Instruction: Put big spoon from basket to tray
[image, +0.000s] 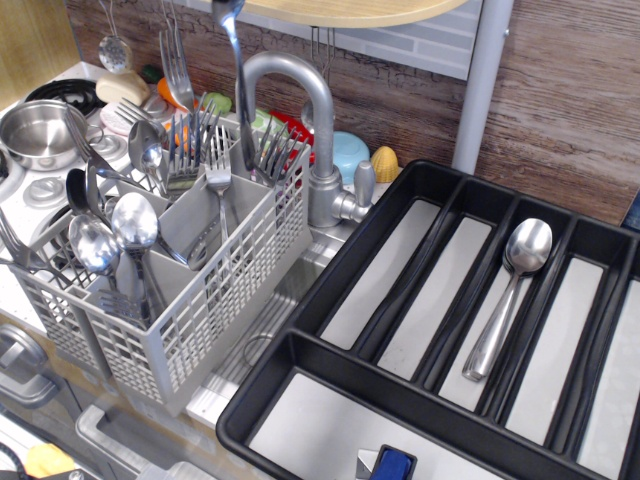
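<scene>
**Spoon up, gripper out of shot**

Gripper's off-frame at 12 o'clock, can't tell its grip. Big spoon (238, 75) hangs upright over the basket (200, 300), top cut off by the frame edge. Tray (330, 260) sits at 3 o'clock w/ another spoon (510, 290) inside.

Behind everything we see a dark wood-grain wall (560, 90), with a strip of grey tiles (400, 45) higher up. A pale wooden shelf (350, 10) (rounded at its edge) juts out overhead, beside a grey vertical pole (482, 80). Light is even.
</scene>
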